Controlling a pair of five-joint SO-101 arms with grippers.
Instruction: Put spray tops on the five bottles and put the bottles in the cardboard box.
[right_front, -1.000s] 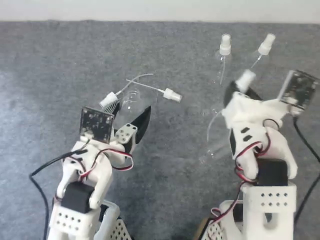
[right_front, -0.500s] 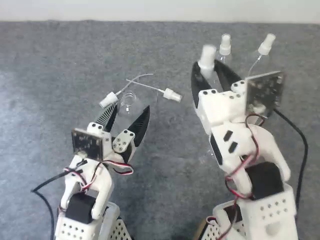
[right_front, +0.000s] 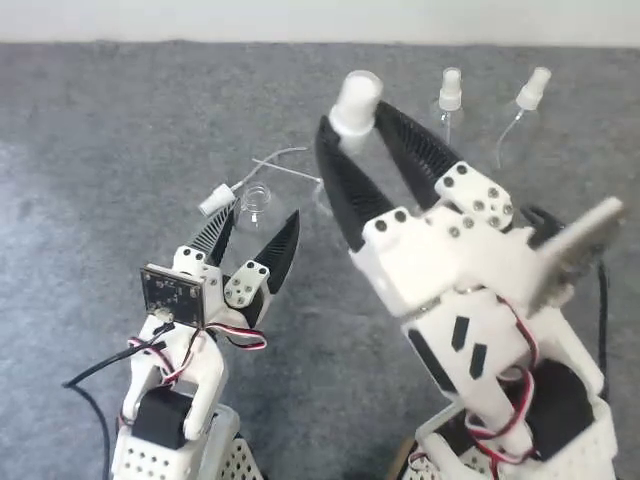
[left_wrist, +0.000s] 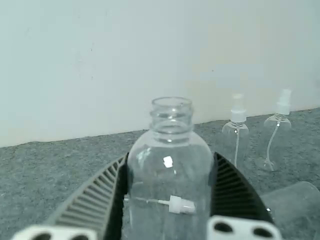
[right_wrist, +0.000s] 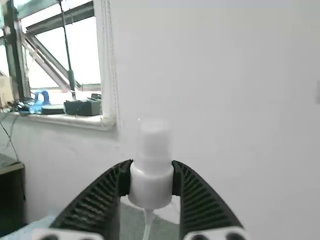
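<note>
A clear bottle without a top (right_front: 256, 200) is held upright above the grey mat. My left gripper (right_front: 256, 228) is shut on it, one black finger on each side. In the left wrist view the bottle (left_wrist: 170, 160) sits between the fingers (left_wrist: 95, 195), its neck bare. My right gripper (right_front: 357, 112) is raised high over the mat and shut on a white spray top (right_front: 357, 92). The right wrist view has this spray top (right_wrist: 152, 142) pinched upright in the right gripper (right_wrist: 151, 172), with its tube hanging below.
Two capped bottles (right_front: 450, 100) (right_front: 530, 100) stand at the back right, and show in the left wrist view (left_wrist: 236, 135) (left_wrist: 277, 135). A loose spray top (right_front: 218, 200) with its tube lies just left of the open bottle. A bottle on its side (left_wrist: 295, 200) lies right of it.
My right arm rose and swung left with the spray top, now covering the mat's right middle. My left gripper stayed around the open bottle.
</note>
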